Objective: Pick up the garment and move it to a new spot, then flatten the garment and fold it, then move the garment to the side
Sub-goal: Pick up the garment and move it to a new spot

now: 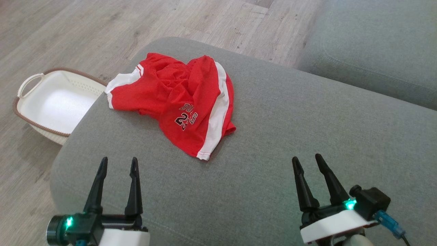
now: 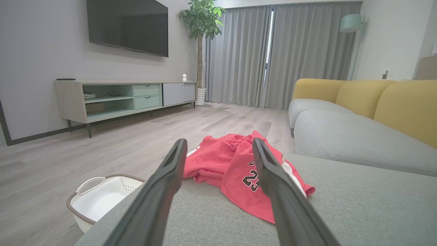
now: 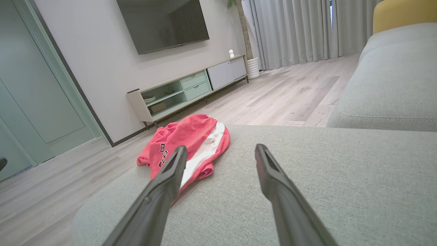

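On the grey fabric sofa seat (image 1: 290, 136): a crumpled red jersey garment (image 1: 177, 102) with white side stripes and black lettering lies bunched toward the far left corner.
Left pincer (image 1: 119, 159): fingers apart and empty, over bare cushion, well short of the cloth.
Right pincer (image 1: 307, 157): fingers apart too, empty, nearer than the garment and off to its right.
Beside the seat: a white plastic basket (image 1: 54, 99) with a brown woven rim stands on the pale wooden floor (image 1: 68, 27).
Handling: I'd judge it light, soft and limp. It will sag and drape rather than hold a shape.
Where to grip: probably the near hem corner by the white stripe, or the raised fold on top, pinching fabric only.
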